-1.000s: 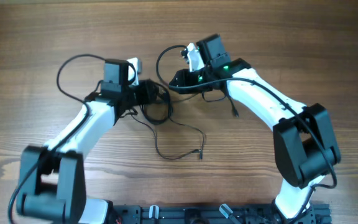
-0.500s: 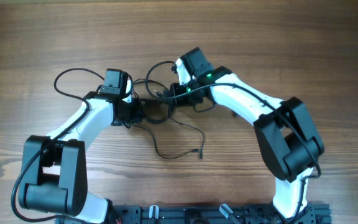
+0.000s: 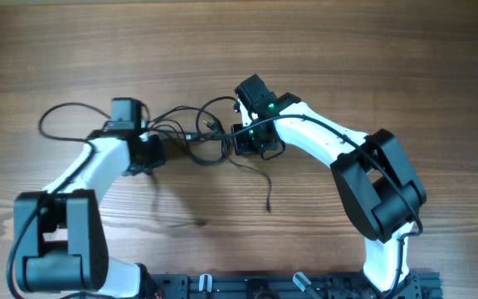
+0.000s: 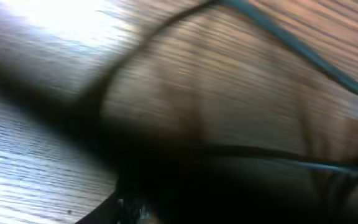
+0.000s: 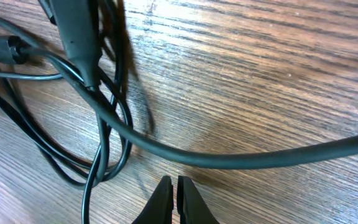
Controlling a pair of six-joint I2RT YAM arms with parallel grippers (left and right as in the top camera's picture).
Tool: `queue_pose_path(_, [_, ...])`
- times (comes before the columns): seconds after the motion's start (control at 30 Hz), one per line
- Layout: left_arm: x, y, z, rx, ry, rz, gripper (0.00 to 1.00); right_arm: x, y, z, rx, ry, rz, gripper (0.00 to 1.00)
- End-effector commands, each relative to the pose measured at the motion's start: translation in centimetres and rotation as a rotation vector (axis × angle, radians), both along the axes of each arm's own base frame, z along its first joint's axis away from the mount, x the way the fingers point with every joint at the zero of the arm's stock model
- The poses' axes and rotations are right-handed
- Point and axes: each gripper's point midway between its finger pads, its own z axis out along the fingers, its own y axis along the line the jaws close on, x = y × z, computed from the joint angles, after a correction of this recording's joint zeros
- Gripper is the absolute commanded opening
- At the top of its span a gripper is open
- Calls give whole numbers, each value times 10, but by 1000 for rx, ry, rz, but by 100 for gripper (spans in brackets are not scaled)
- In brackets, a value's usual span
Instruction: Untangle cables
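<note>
The cables (image 3: 197, 134) lie in a loose knot around the middle of the desk (image 3: 372, 50), between the two arms. A single strand runs toward the near edge and ends in a small plug (image 3: 268, 206). The right gripper (image 5: 171, 199) sits just right of the knot, jaws together on nothing, with a strand crossing the wood just beyond its tips. The left gripper (image 3: 143, 151) is at the knot's left side, but its wrist view is too blurred to tell how its jaws stand.
</note>
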Motion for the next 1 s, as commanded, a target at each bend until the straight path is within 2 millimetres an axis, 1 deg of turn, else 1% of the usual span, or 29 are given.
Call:
queue_pose_path(0.0, [-27, 5, -20, -122, 100, 84, 43, 3, -7, -9, -30, 9, -9, 8])
queue_pose_path(0.03, [-23, 2, -15, -157, 86, 82, 44, 5, -8, -5, -28, 6, -12, 8])
queue_pose_path(0.07, [-18, 0, -9, -169, 73, 80, 45, 7, -8, -1, -22, 7, -15, 11])
queue_pose_path(0.1, [-13, 1, -2, -167, 57, 78, 47, 10, -6, 8, -6, 7, -17, 15])
queue_pose_path(0.17, [1, 3, 22, -163, 7, 74, 51, 15, -4, 26, 21, -3, -15, 20])
queue_pose_path(0.2, [9, 4, 37, -159, -28, 71, 54, 18, 0, 39, 50, -19, 16, 24])
queue_pose_path(0.27, [27, 6, 74, -152, -117, 64, 59, 21, 8, 63, 92, -55, 77, 29])
queue_pose_path(0.3, [34, 7, 91, -149, -162, 64, 61, 23, 10, 68, 100, -67, 83, 34])
queue_pose_path(0.37, [42, 4, 115, -162, -241, 50, 64, 28, 13, 73, 113, -89, 83, 39])
queue_pose_path(0.4, [44, -1, 125, -179, -272, 37, 66, 30, 14, 73, 114, -100, 82, 40])
queue_pose_path(0.43, [44, -6, 129, -197, -283, 22, 66, 32, 15, 74, 120, -109, 83, 40])
queue_pose_path(0.53, [43, -31, 128, -262, -271, -40, 66, 41, 21, 78, 144, -152, 83, 41])
queue_pose_path(0.6, [43, -47, 124, -269, -257, -83, 65, 49, 20, 79, 131, -188, 71, 43])
queue_pose_path(0.63, [44, -59, 120, -273, -251, -117, 64, 57, 15, 76, 97, -217, 49, 47])
queue_pose_path(0.7, [47, -81, 111, -281, -237, -180, 63, 64, 10, 69, 66, -231, 17, 50])
queue_pose_path(0.73, [48, -90, 106, -283, -230, -203, 62, 64, 10, 65, 61, -225, 16, 50])
queue_pose_path(0.8, [50, -104, 90, -264, -202, -242, 60, 62, 9, 51, 47, -187, -6, 49])
queue_pose_path(0.83, [50, -109, 83, -265, -188, -252, 53, 61, 9, 42, 39, -168, -5, 49])
queue_pose_path(0.87, [50, -111, 77, -265, -175, -256, 42, 60, 8, 34, 30, -153, -6, 48])
queue_pose_path(0.93, [49, -112, 64, -265, -141, -256, 27, 52, 5, 13, 7, -83, -32, 41])
queue_pose_path(0.97, [49, -112, 58, -262, -127, -260, 25, 44, 6, 5, 13, -34, -38, 38])
